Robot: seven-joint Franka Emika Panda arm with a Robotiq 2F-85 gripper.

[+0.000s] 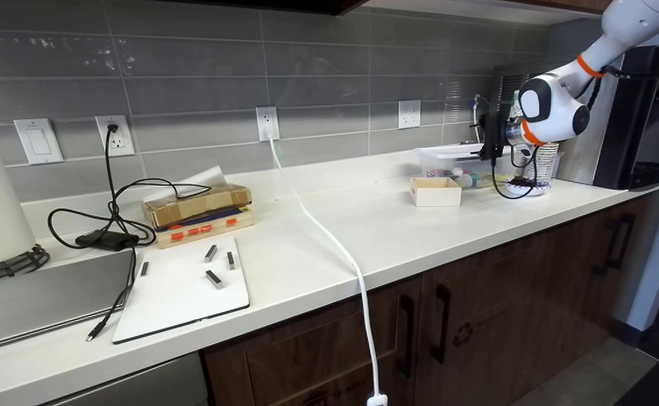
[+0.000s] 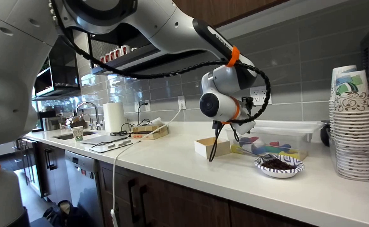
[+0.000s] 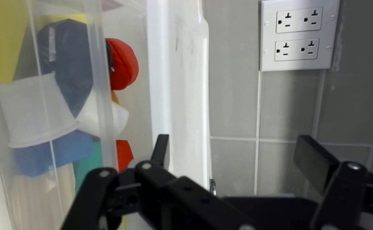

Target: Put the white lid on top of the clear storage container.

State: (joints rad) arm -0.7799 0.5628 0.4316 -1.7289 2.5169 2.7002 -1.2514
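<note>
Plastic storage container point(image 2: 290, 137), colourful items point(image 2: 269, 149) inside, dark-filled bowl point(image 2: 279, 173)

"EMIKA" lettering point(image 2: 225, 43) on the robot arm point(image 2: 181, 31), up and right of the white cord point(image 2: 113, 186) in an exterior view (letters before it blurry). Recycling-arrows sign point(image 1: 463, 334) sits on cabinet door point(image 1: 478, 363) right of the cord, words beside it too faint. Bin-like sign point(image 1: 315, 398) on cabinet panel point(image 1: 301, 363) left of the cord, partly cut off, lettering faint.
</note>
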